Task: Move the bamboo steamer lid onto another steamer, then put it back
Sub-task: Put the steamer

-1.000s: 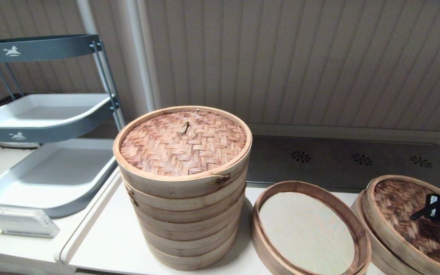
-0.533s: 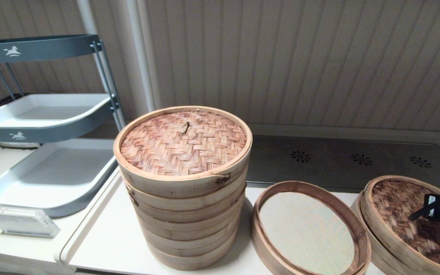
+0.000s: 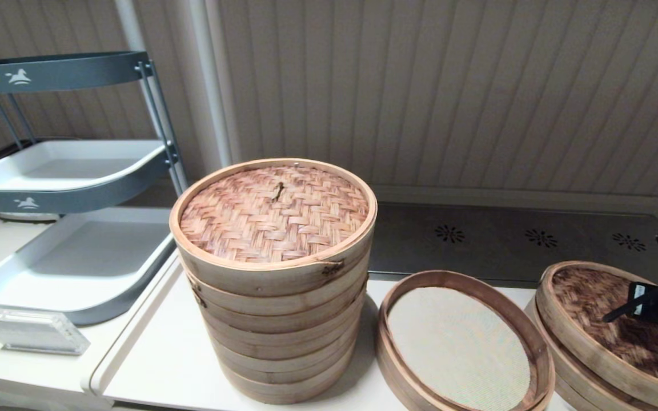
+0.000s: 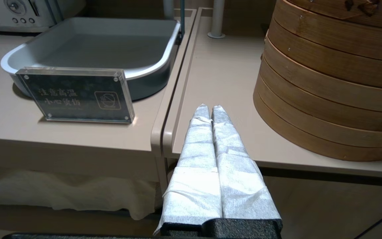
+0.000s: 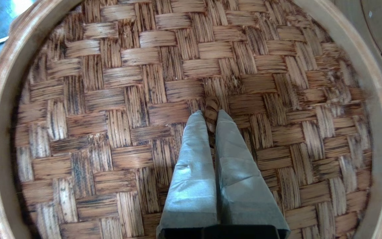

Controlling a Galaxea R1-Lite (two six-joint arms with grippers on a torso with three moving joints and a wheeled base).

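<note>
My right end effector (image 5: pixel 211 114) is clamped on the small centre knot (image 5: pixel 212 107) of the bamboo steamer lid (image 5: pixel 118 99), its two wrapped fingers (image 5: pixel 191 159) pinched together with the knot caught between their tips. In the head view that end effector (image 3: pixel 614 314) reaches in from the right edge over the lid (image 3: pixel 586 302), which sits tilted at the far right of the tabletop (image 3: pixel 163 354), its near-left rim raised above the base steamer (image 3: pixel 552 359) underneath; whether it has fully cleared that base on the hidden right side I cannot quite tell.

Just to its left, the other steamer (image 3: pixel 460 342), low and wide with a reddish-brown rim, lies uncovered with its pale cloth liner (image 3: pixel 454 342) exposed. Beside that rises the tall stack of pale tiers (image 3: pixel 275 319), capped by a lighter reddish-tan woven lid (image 3: pixel 275 214).

My left end effector (image 4: pixel 210 109) hangs parked above the tabletop edge (image 4: pixel 211 83), its wrapped fingers (image 4: pixel 197 139) pressed shut on nothing, near the foot of the tall stack (image 4: pixel 327 99). A clear acrylic sign (image 4: pixel 75 96) stands in front of a grey tray (image 4: pixel 91 46) on the neighbouring counter, and the same tiered tray rack (image 3: pixel 72 171) fills the left of the head view.
</note>
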